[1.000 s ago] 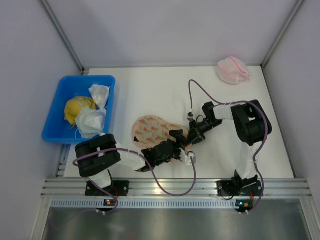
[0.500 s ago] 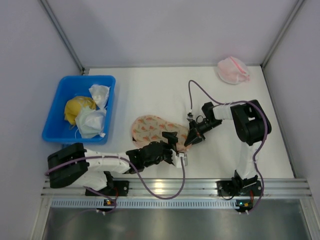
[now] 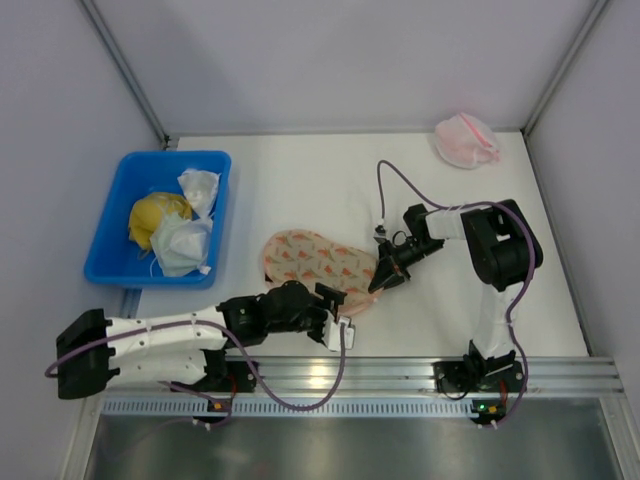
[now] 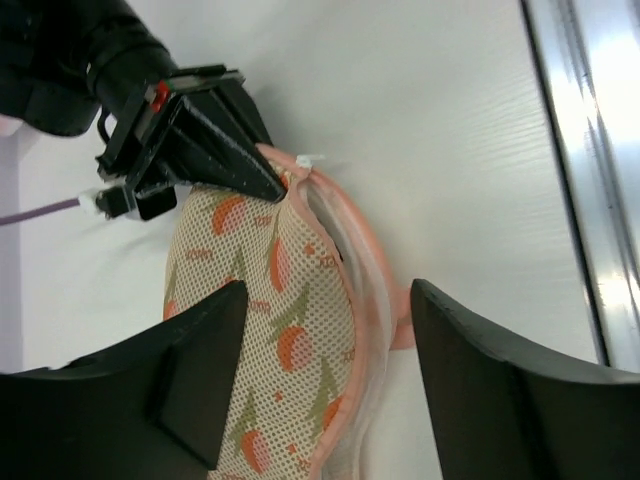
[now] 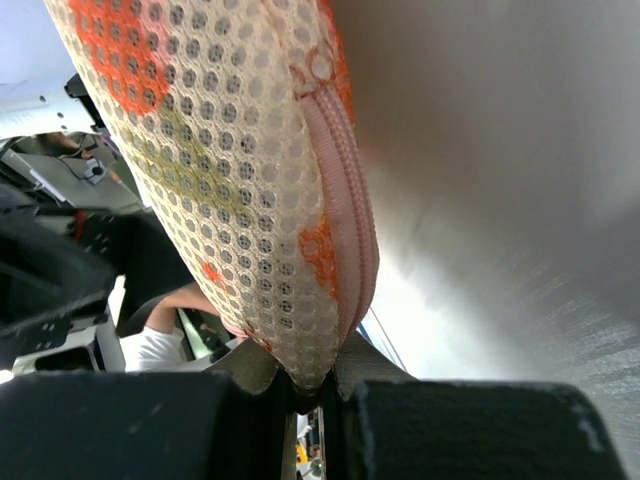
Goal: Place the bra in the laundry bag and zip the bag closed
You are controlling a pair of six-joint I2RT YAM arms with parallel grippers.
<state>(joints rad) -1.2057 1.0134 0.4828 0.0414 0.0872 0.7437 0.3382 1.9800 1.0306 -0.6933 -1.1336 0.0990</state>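
1. White tabletop (image 3: 300, 180) with grey walls on three sides is your workspace. A blue plastic bin (image 3: 112, 225) on the left holds a yellow cloth lump (image 3: 157, 215) and white cloth bundles (image 3: 185, 245), and a pink-and-white mesh bundle (image 3: 466, 140) sits in the far right corner
2. Your peach-beige mesh laundry bag (image 3: 310, 258), a flat oval pouch dotted with red-orange marks, lies mid-table between the two arms
3. Your right gripper (image 3: 378, 278) is clamped tight on the bag's right end, with mesh and the pink zipper edge (image 5: 345, 150) pinched between its fingertips
4. Your left gripper (image 3: 338, 312) has its jaws spread wide and holds nothing. It hovers just beside the bag's near edge, and its wrist view shows the rim lying between the fingers
5. You cannot see the black fabric bra plainly in any view. The zipper edge gapes a little in the left wrist view, with a dark sliver inside, but you cannot tell whether that sliver is the bra
6. Expect the bag to feel light and limp. Thin mesh will likely bunch, and it may slide on the smooth table unless one end is anchored
7. Take hold on the zipper edge, probably the firmest part. A pinch of loose mesh would probably only stretch
8. Watch for mesh or a thin strap catching in the zipper teeth
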